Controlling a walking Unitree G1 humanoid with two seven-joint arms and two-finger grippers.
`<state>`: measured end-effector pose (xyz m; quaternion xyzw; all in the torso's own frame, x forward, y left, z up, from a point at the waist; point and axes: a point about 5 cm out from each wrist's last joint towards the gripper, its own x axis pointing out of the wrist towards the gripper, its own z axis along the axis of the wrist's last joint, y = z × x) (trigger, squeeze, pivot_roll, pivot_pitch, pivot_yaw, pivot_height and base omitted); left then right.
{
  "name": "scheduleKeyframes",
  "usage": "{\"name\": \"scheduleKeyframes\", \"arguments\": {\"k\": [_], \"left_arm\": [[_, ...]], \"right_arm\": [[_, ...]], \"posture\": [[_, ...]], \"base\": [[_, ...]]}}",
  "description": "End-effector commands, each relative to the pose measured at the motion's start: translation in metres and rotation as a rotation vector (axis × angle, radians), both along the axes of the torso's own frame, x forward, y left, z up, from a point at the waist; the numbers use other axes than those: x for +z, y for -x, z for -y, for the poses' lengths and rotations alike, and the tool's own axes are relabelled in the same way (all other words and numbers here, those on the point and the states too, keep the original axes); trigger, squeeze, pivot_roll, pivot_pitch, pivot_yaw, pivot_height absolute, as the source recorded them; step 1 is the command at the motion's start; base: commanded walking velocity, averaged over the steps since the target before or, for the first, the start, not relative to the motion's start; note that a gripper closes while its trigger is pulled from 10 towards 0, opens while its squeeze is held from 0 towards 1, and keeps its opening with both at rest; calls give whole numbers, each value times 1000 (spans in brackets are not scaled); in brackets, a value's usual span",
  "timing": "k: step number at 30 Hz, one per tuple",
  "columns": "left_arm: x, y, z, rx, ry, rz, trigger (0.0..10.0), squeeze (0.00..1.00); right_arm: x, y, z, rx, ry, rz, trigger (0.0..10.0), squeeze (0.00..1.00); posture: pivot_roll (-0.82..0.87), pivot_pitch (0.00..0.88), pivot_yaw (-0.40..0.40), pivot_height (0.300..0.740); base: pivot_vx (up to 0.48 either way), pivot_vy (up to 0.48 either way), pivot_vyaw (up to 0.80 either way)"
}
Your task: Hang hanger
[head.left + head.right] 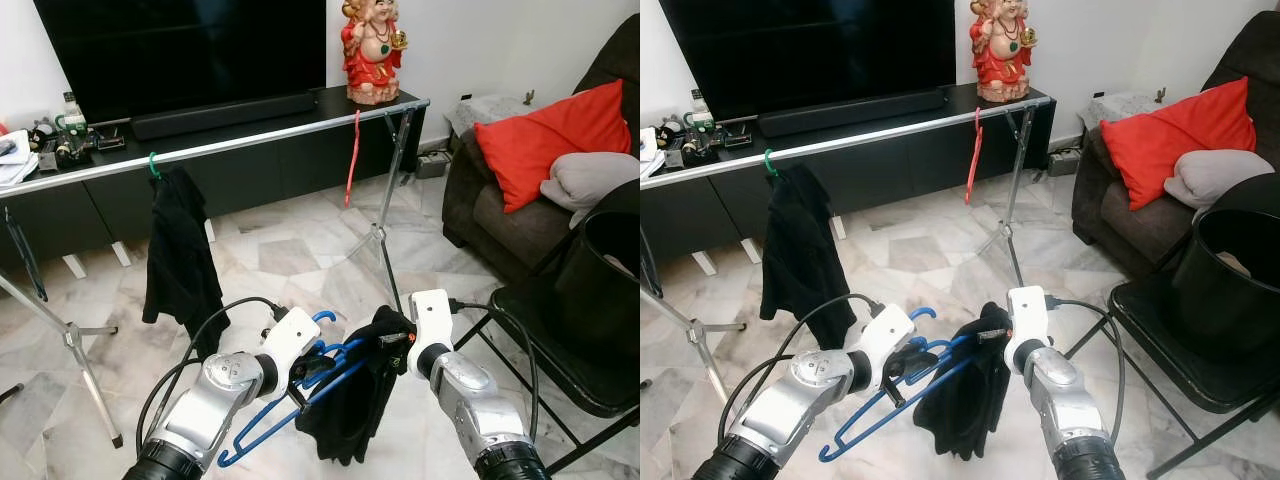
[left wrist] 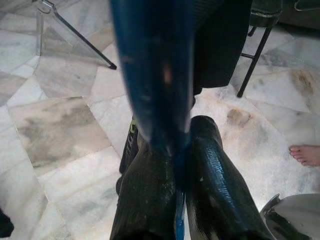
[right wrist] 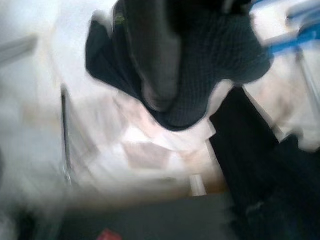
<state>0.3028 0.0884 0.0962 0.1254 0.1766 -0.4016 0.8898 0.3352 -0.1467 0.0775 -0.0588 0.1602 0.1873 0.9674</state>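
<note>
A living room with a marble floor [image 1: 280, 255], a low black TV console and a sofa corner.

A large dark television [image 1: 185, 45] stands on the black TV console [image 1: 250, 165] with a black soundbar [image 1: 222, 114] before it; a red and gold laughing figurine [image 1: 372, 50] stands at the console's right end, and small clutter with a bottle [image 1: 70, 120] sits at its left end. To the right, a dark brown sofa [image 1: 480, 200] carries a red cushion [image 1: 555, 140] and a grey cushion [image 1: 590, 178] just beside it. Nearer, a black bin [image 1: 600, 270] rests on a black folding chair [image 1: 560, 370]. In the left wrist view, a person's bare toes [image 2: 306, 154] touch the floor.
</note>
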Motion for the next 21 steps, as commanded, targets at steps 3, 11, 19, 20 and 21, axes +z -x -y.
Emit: {"name": "scheduleKeyframes", "arguments": {"k": [3, 11, 19, 20, 21], "left_arm": [[-3, 3, -6, -39, 12, 2, 10000, 0], [-2, 3, -9, -57, -5, 4, 10000, 0], [-1, 0, -8, -52, 18, 15, 10000, 0], [0, 0, -8, -48, 18, 19, 10000, 0], [0, -1, -8, -45, 18, 22, 10000, 0]], "right_arm": [[31, 1, 13, 238, 212, 258, 10000, 0], [35, 0, 11, 278, 204, 278, 10000, 0], [26, 14, 4, 460, 173, 236, 10000, 0], [26, 17, 1, 485, 151, 229, 10000, 0], [26, 18, 1, 491, 141, 227, 10000, 0]], "posture": [[91, 14, 23, 740], [91, 14, 23, 740], [90, 14, 22, 740], [90, 14, 22, 740], [90, 14, 22, 740]], "base": [[0, 0, 0], [0, 0, 0], [0, 0, 0], [0, 0, 0], [0, 0, 0]]}}
